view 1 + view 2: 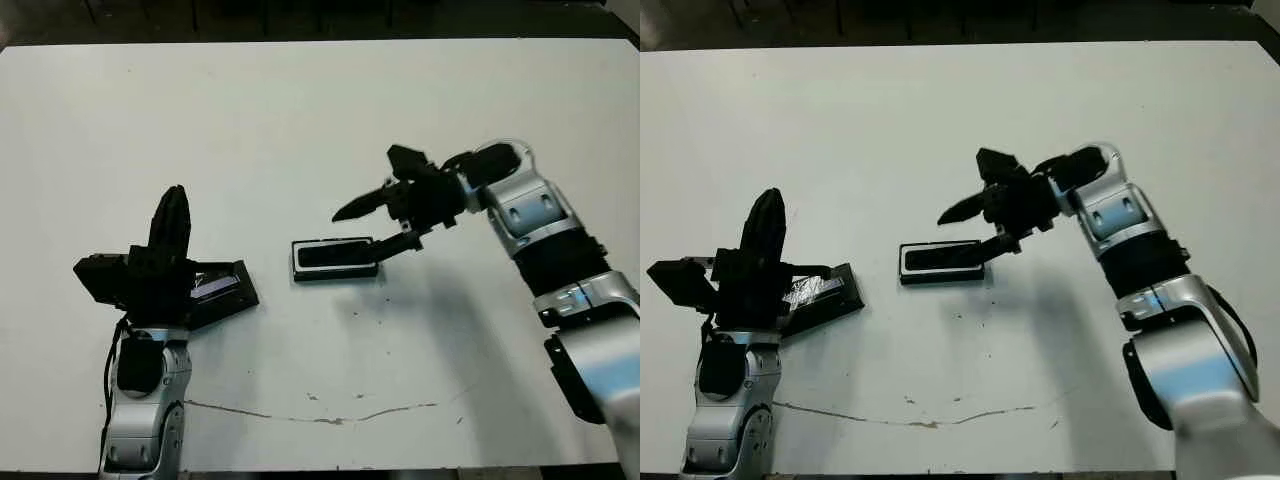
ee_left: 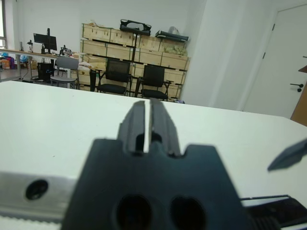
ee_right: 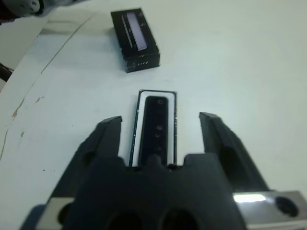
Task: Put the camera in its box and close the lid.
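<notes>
The camera (image 3: pixel 157 129), a slim black slab, lies flat inside the box (image 1: pixel 335 273), a shallow tray with black walls and white lining, near the table's middle. My right gripper (image 1: pixel 365 232) is open just over the box's right end, with one finger on each side of it and nothing held. The lid (image 1: pixel 218 290), black with a silvery-purple stripe, lies flat to the left of the box, seen clearly as the lid (image 3: pixel 135 39) in the right wrist view. My left gripper (image 1: pixel 176 192) is shut and empty, pointing up right beside the lid's left end.
A thin crack line (image 1: pixel 330 415) runs across the white table (image 1: pixel 300 120) near its front edge. Beyond the table, the left wrist view shows office chairs (image 2: pixel 115 76) and wooden crates (image 2: pixel 134 43).
</notes>
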Robot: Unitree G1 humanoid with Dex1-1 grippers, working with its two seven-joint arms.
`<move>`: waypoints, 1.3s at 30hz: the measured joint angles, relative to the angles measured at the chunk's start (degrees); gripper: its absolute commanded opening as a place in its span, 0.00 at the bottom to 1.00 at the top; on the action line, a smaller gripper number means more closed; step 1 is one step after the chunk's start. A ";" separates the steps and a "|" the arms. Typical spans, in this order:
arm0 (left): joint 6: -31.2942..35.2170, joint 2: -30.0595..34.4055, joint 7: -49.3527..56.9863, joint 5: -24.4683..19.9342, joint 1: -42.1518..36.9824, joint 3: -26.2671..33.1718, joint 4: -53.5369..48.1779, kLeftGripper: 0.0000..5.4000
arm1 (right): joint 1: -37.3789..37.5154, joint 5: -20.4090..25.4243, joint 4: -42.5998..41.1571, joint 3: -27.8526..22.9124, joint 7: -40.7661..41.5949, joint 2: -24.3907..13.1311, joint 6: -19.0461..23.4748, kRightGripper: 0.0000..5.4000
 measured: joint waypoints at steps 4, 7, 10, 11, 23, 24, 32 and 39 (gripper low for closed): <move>-0.08 0.00 -0.02 -0.07 -0.02 0.01 0.22 0.00 | 0.06 1.47 -2.07 -1.48 0.09 -1.36 1.39 0.86; -0.31 0.00 -0.02 -0.08 -0.03 0.02 0.30 0.00 | 0.12 3.04 -3.52 -3.16 -0.09 -2.15 2.45 0.96; -0.30 -0.01 0.07 0.04 -0.03 -0.02 0.24 0.00 | 1.40 5.77 -7.38 -6.81 -4.32 -2.56 9.23 1.00; -0.30 -0.02 0.07 0.03 -0.04 -0.03 0.22 0.00 | 2.89 6.48 -10.47 -8.74 -8.21 -2.50 11.69 1.00; -0.44 -0.01 0.08 0.16 0.04 -0.02 0.22 0.00 | 31.57 -10.26 -51.12 -9.77 -49.74 0.29 4.57 0.63; -0.44 -0.01 0.08 0.15 0.05 -0.01 0.22 0.00 | 32.48 -12.82 -51.79 -8.80 -50.88 -0.55 2.75 0.59; -0.45 -0.01 -0.04 -0.16 0.03 -0.02 0.26 0.00 | 36.39 -21.54 -50.64 -4.17 -54.26 -2.47 -5.27 0.32; -0.48 -0.02 0.08 0.38 0.05 -0.03 0.26 0.00 | 36.51 -26.66 -46.28 -0.20 -54.45 -3.90 -10.44 0.08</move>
